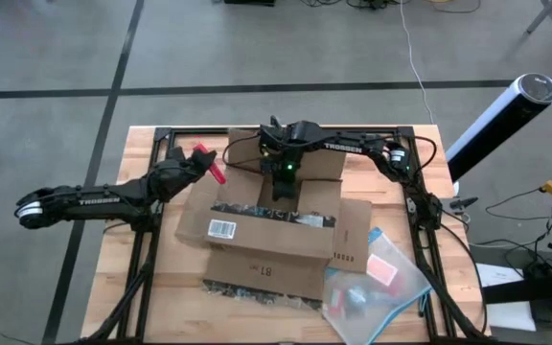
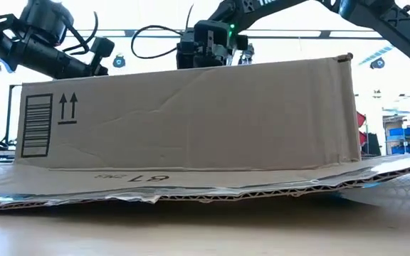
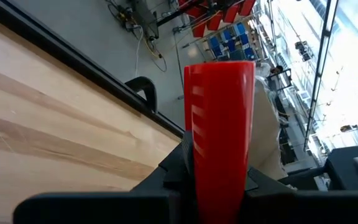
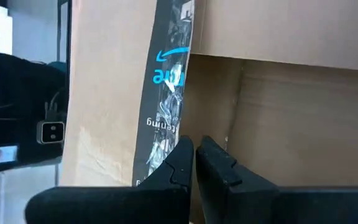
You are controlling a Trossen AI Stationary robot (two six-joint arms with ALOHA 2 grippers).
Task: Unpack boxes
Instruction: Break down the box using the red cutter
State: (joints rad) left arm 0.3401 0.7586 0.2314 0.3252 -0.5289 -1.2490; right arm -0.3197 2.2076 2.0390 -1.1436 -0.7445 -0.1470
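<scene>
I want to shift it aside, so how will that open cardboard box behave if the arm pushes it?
The box probably slides flat rather than tipping: it sits low and wide on the table. Its spread flaps look thin and may bend or catch. Being open, it is likely light, though what is inside is hidden.

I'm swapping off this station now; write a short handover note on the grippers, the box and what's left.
Left gripper: shut on the red tool, held over the table's back left part, beside the box's left flap.
Right gripper: jaws shut with nothing between them, reaching down into the open top of the box.
Box: mid-table, flaps folded out, tape already split along the flap edge.
Clear plastic pouch: lying on the table at the box's front right corner.
Done: box opened. Left: I cannot see what remains inside, so check and empty it.
</scene>
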